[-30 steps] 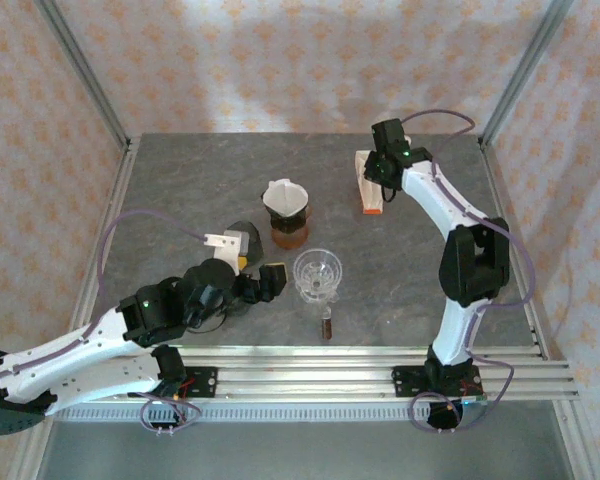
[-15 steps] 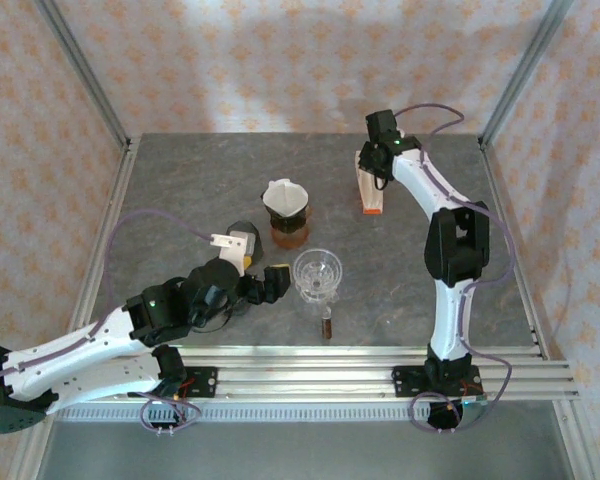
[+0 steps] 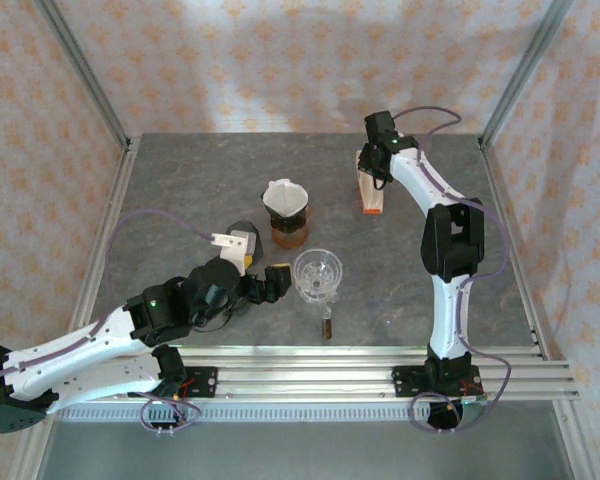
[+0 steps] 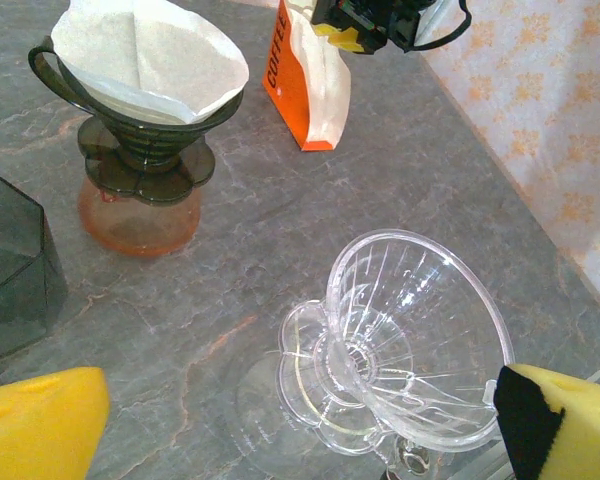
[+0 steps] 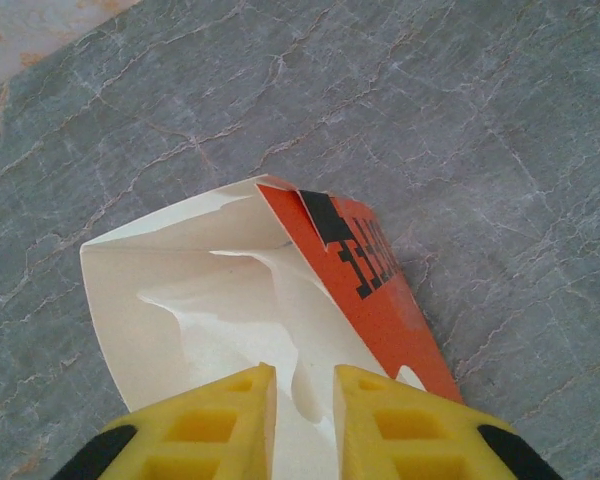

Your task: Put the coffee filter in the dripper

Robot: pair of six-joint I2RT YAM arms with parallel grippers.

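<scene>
The desk [image 3: 180, 190] was grey and stone-like, veined with pale cracks. Walls [image 3: 280, 60] of pale pink cloth printed with orange flowers closed it in on three sides, held by slanting metal posts [image 3: 83, 68]. Slotted metal rails [image 3: 310, 362] ran along the near edge. The light was soft and even, with faint shadows.

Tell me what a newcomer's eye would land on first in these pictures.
The eye goes first to the orange and white bag, which stands open at the far side of the table with the right gripper poised at its mouth. Next come the white paper filter sitting in a dark dripper mid-table, and the empty clear glass dripper just ahead of the open left gripper.
</scene>
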